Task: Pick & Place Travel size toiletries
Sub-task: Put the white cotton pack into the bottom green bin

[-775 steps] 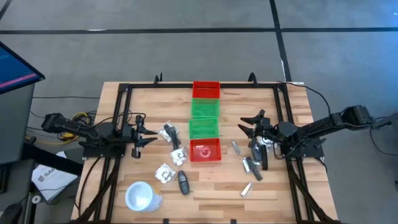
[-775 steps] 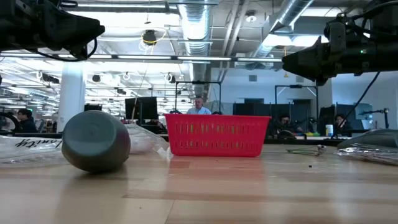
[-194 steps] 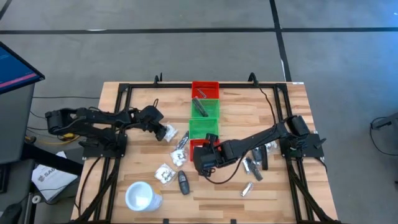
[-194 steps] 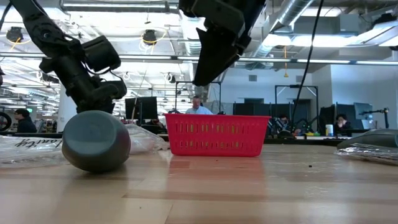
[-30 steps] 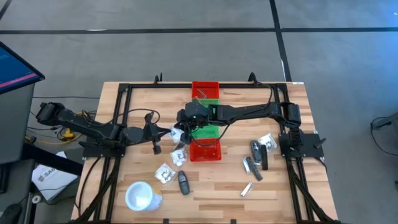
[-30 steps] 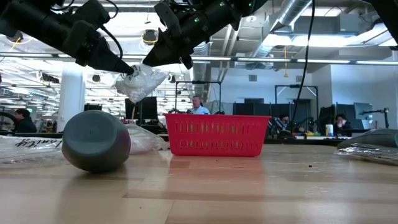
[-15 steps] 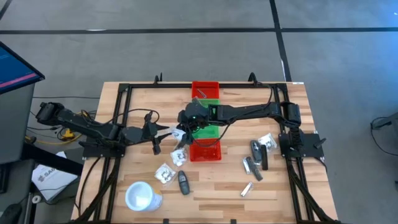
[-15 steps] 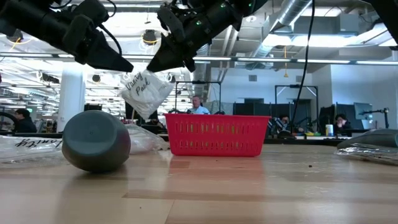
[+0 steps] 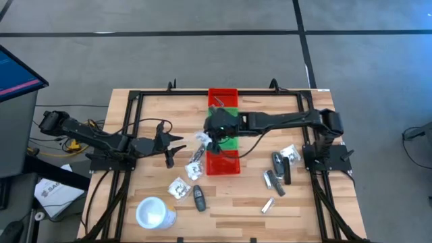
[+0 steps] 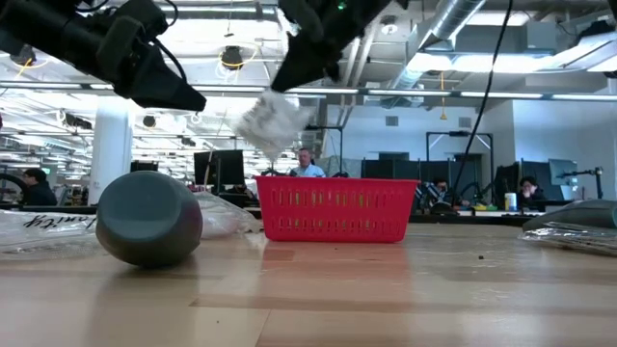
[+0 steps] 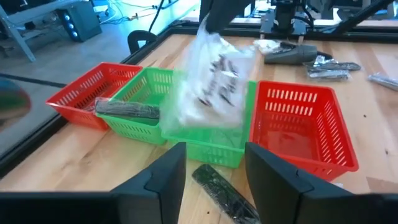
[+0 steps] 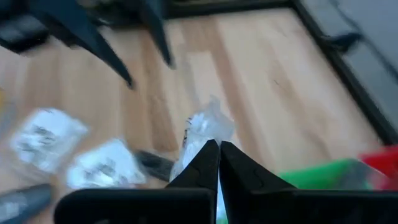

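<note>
A clear crinkly packet (image 9: 202, 140) showing white hangs in the air just left of the row of bins, beside the near green bin (image 9: 223, 137). My right gripper (image 9: 214, 133) is shut on it. In the low view the packet (image 10: 272, 120) hangs under that gripper (image 10: 297, 77), and in the left wrist view the packet (image 11: 214, 81) hangs in front of the bins. My left gripper (image 9: 177, 144) stands open a little to the packet's left, touching nothing. Its fingers (image 11: 169, 177) point at the bins. My right gripper pinches the packet's upper edge (image 12: 203, 132) between its two shut fingers, which slant down from above. The packet hangs below the fingertips, lifted clear of the table and the bins.
Red (image 9: 223, 96), green (image 9: 223, 116), green and red (image 9: 222, 164) bins stand in a row at mid-table; a black piece (image 11: 127, 110) lies in the far green one. More packets (image 9: 179, 187), black pieces (image 9: 199, 198) and a white cup (image 9: 154, 214) lie near left; other toiletries (image 9: 277, 172) lie to the right.
My left gripper has opened and let go of the packet, which both grippers held a second ago. My right gripper has carried the packet toward the table's right, toward the bins, and the packet now swings below it.
</note>
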Robot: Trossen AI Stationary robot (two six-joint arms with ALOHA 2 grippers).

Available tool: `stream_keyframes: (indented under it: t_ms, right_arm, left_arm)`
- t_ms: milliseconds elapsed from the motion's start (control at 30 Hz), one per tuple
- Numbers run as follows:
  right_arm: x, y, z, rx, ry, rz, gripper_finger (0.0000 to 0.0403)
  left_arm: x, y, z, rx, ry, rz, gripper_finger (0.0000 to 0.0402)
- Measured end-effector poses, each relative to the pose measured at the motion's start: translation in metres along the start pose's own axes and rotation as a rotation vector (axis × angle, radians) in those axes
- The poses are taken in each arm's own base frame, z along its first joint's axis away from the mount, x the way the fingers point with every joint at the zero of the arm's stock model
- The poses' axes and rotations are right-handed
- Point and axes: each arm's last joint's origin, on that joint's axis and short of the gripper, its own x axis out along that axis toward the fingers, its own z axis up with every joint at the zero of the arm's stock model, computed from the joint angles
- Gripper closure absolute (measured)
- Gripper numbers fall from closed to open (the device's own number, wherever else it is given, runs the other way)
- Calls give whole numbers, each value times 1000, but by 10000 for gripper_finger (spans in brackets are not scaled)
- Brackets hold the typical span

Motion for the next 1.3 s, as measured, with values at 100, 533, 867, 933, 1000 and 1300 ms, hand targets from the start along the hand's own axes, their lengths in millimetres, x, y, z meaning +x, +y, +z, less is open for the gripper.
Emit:
stream_keyframes:
  t_ms: [100, 533, 867, 933, 1000, 1300]
  right_arm:
    - [-11, 2, -9, 29, -9, -65, 403]
    - [-36, 6, -71, 235, -139, -286, 403]
    - [-19, 14, -108, 357, -203, -378, 403]
    - [-16, 13, -113, 376, -203, -398, 403]
    - [-14, 14, -119, 377, -194, -415, 403]
    - [-12, 18, -140, 411, -255, -443, 403]
  left_arm:
    - [0, 0, 0, -15, 0, 0, 247]
    - [0, 0, 1, -61, -5, -1, 248]
    - [0, 0, 1, -110, -11, -3, 248]
    - [0, 0, 1, -111, -12, -3, 248]
    - [0, 0, 2, -112, -13, -3, 248]
    - [0, 0, 3, -118, -23, -5, 248]
